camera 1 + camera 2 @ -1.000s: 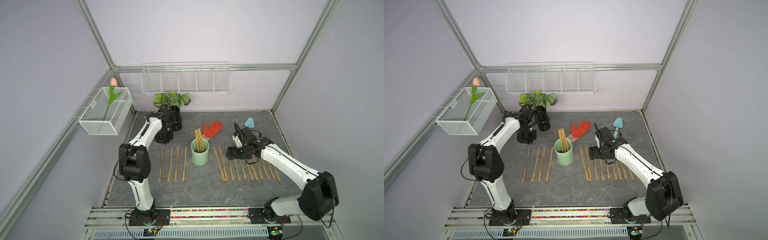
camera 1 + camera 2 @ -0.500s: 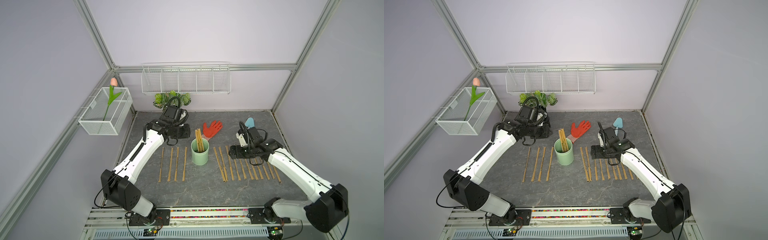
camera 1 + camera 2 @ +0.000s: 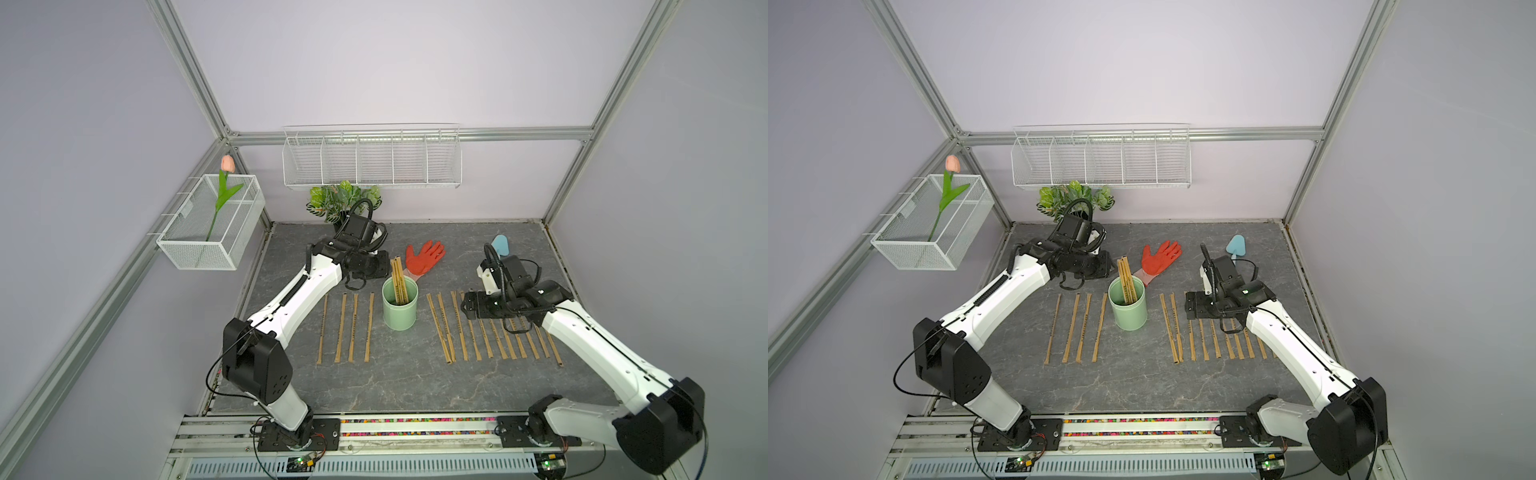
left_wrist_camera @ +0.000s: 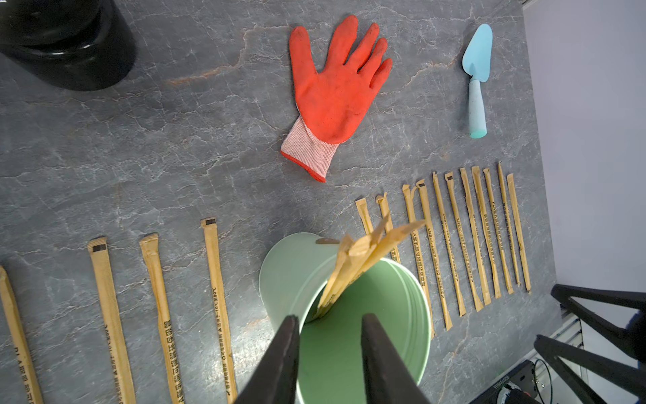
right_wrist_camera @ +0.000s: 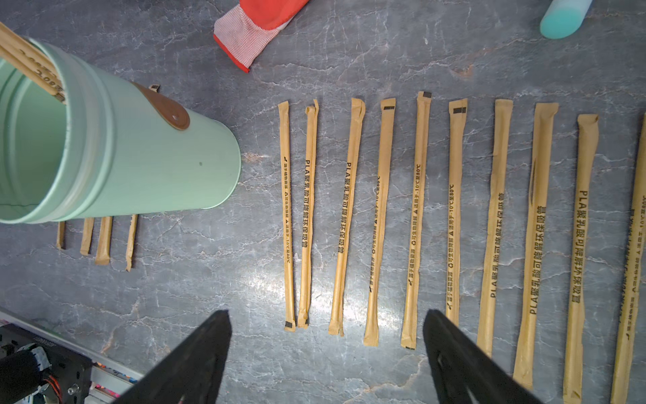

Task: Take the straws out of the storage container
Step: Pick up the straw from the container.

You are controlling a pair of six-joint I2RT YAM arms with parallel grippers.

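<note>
Straws [image 3: 398, 278] in the mint-green storage container [image 3: 400, 319] stand nearly upright, tops leaning backward; tan wrappers, dark print. 4 lie left of it, more right, all running front-to-back. Left gripper [image 4: 328, 327] jaws narrowly parted, empty, above the rim; right gripper [image 5: 327, 325] jaws wide, empty.

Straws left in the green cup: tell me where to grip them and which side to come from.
Grip the straws by their bunched upper ends, which stick out above the rim of the cup; its wall shields the rest. Come down from above, since they stand steeply. The left hand, open near the cup's mouth, looks best placed.
</note>
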